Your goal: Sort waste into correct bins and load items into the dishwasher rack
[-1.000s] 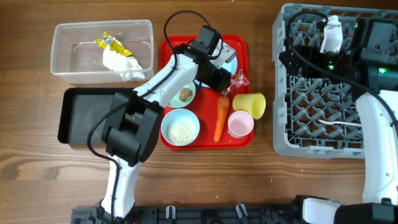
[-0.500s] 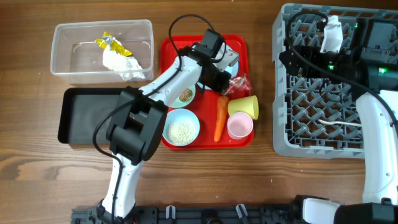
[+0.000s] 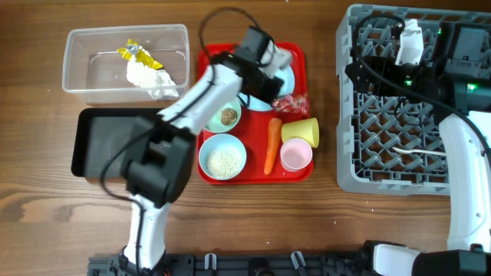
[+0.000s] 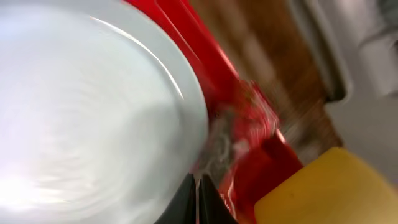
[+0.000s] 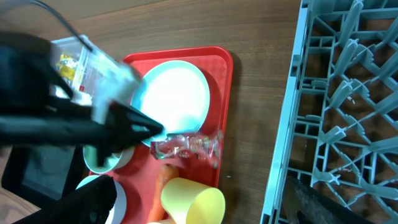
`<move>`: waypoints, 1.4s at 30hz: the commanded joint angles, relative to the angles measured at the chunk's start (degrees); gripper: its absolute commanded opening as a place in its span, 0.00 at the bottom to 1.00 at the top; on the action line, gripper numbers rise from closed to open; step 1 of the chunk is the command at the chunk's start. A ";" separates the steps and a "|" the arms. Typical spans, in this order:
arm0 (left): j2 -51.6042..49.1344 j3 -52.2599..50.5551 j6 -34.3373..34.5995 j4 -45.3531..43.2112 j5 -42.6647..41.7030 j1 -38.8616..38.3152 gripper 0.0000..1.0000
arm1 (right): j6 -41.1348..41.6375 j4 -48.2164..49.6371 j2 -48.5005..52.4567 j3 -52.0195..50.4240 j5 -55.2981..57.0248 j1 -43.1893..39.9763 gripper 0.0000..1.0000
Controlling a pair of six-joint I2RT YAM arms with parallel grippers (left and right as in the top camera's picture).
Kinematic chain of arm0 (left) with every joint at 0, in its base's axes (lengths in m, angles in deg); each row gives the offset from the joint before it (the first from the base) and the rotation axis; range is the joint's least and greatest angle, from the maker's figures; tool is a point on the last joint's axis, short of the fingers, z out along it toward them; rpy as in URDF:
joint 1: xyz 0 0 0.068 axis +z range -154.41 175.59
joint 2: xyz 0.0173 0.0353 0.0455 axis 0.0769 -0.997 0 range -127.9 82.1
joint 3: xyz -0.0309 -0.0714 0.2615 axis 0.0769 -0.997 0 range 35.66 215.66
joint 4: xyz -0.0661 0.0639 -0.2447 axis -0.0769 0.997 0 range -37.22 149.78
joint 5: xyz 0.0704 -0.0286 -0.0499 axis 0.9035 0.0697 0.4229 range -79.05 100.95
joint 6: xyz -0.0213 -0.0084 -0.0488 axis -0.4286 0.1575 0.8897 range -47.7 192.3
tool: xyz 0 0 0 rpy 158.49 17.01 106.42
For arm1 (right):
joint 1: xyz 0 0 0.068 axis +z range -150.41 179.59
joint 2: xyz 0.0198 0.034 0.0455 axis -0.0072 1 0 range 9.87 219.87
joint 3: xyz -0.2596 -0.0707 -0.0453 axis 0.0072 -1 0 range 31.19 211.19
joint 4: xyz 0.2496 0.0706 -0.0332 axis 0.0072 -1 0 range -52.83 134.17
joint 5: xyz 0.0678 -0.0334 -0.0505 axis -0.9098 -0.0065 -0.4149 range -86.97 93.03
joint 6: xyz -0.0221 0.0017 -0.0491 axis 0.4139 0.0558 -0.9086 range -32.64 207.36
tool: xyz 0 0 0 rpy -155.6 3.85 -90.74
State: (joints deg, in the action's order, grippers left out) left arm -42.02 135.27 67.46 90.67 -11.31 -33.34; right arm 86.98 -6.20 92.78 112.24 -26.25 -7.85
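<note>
My left gripper [image 3: 275,97] is over the red serving tray, shut on the red and clear wrapper [image 3: 294,103]. In the left wrist view its black fingertips [image 4: 200,198] are pressed together at the wrapper's [image 4: 249,124] edge, beside the light-blue plate [image 4: 93,112] and yellow cup [image 4: 323,193]. The right wrist view shows the wrapper [image 5: 186,146] hanging from that finger. The carrot [image 3: 271,144], pink cup [image 3: 296,154], rice bowl [image 3: 222,159] and bowl with a brown lump [image 3: 229,116] stay on the tray. My right gripper [image 3: 357,70] hovers open over the grey rack [image 3: 391,146].
The clear tub [image 3: 84,57] at back left holds a crumpled tissue [image 3: 151,78] and a yellow wrapper [image 3: 134,54]. The black tray [image 3: 96,146] lies in front of it. The red serving tray's rim [image 3: 253,178] sits between the bins and the rack.
My left gripper has shut on the red wrapper by the plate, and its wrist has swung slightly back. The right arm has not moved.
</note>
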 commanded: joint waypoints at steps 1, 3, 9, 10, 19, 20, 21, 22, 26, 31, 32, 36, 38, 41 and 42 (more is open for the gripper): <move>8.48 2.14 2.78 0.48 -0.17 5.70 0.04 | -1.05 -0.09 -0.59 0.94 1.03 -0.24 0.88; 10.58 2.14 2.78 1.44 -0.15 9.42 0.04 | -1.05 -0.09 -0.59 0.94 1.03 -0.24 0.89; 12.98 2.05 3.87 5.42 -0.85 19.34 0.04 | -0.98 0.00 -0.59 0.94 1.03 -0.24 0.89; 12.68 2.01 3.85 6.34 -1.53 19.32 0.04 | -0.96 0.13 -0.59 0.94 1.03 -0.24 0.89; 5.53 1.86 -5.49 7.78 0.00 5.07 0.51 | -0.94 -0.07 -0.59 0.94 1.03 -0.24 0.89; 4.42 1.86 -5.49 7.76 2.05 3.26 0.51 | -0.94 -0.09 -0.59 0.94 1.03 -0.24 0.89; 3.34 1.86 -5.49 7.76 3.78 1.86 0.52 | -0.94 -0.07 -0.59 0.94 1.03 -0.24 0.89; 1.33 1.86 -5.51 7.85 5.68 -0.44 0.53 | -0.96 -0.04 -0.59 0.94 1.03 -0.24 0.89; -1.92 1.86 -8.76 7.85 5.88 -4.13 0.58 | -0.94 -0.09 -0.59 0.94 1.03 -0.24 0.89; -4.22 1.86 -10.21 5.99 10.01 -7.06 0.68 | -0.96 -0.31 -0.59 0.94 1.03 -0.24 0.89; -5.14 1.86 -10.21 5.29 11.13 -7.19 0.69 | -0.96 -0.31 -0.59 0.94 1.05 -0.24 0.89; -6.97 1.86 -10.21 4.33 11.50 -7.13 0.67 | -0.98 -0.33 -0.59 0.94 1.05 -0.24 0.89; -7.21 1.86 -10.19 3.87 11.54 -7.08 0.49 | -0.98 -0.31 -0.59 0.94 1.03 -0.24 0.89; -7.19 1.86 -10.12 3.26 11.89 -7.08 0.07 | -0.98 -0.33 -0.59 0.94 1.03 -0.24 0.89; -7.19 1.88 -9.75 3.21 11.89 -7.06 0.04 | -0.98 -0.33 -0.59 0.94 1.03 -0.24 0.89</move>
State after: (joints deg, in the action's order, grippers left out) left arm -48.55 136.67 57.98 94.25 -0.16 -40.57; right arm 87.00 -6.42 92.81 112.24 -25.81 -7.85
